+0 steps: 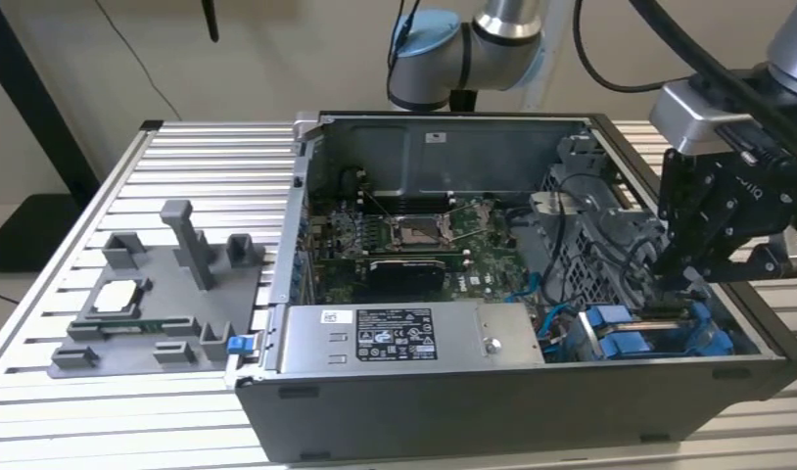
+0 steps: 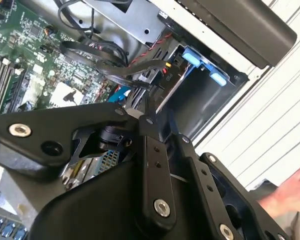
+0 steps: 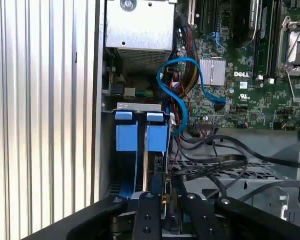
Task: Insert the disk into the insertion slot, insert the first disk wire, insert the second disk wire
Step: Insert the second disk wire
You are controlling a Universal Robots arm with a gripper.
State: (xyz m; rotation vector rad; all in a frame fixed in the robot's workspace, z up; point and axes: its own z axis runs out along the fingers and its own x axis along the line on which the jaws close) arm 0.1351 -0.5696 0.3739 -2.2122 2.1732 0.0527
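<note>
Exterior view had the gripper [image 1: 682,284] lowered into the open computer case [image 1: 503,392] at that view's near right corner, right over the blue drive carriers [image 1: 647,338]. Arm came in from above, presumably because the bays open upward with the case lying on its side on the slatted surface [image 1: 137,421].

First wrist view showed the disk [image 3: 156,131] already seated in the insertion slot [image 3: 140,106]: blue carrier tab up, sitting just beside a second blue-tabbed carrier [image 3: 126,131] in the same grey bay. So the disk step looked done.

Gripper fingers [image 3: 149,215] in that view converged on a dark connector [image 3: 159,165] at the disk's edge, just below its blue tab. Looked closed, or nearly so, on that connector, but the contact point was hidden by the linkage, so couldn't confirm the grip. Black cables [image 3: 214,162] ran from that spot toward the motherboard [image 3: 239,75], consistent with a wire being pushed into the drive. Blue data cable [image 3: 182,85] looped loose above the bay.

Second wrist view showed the fingers [image 2: 150,120] pressed in tight at the slot edge among the cables; a person's hand [image 2: 289,192] rested on the surface outside the case.
</note>
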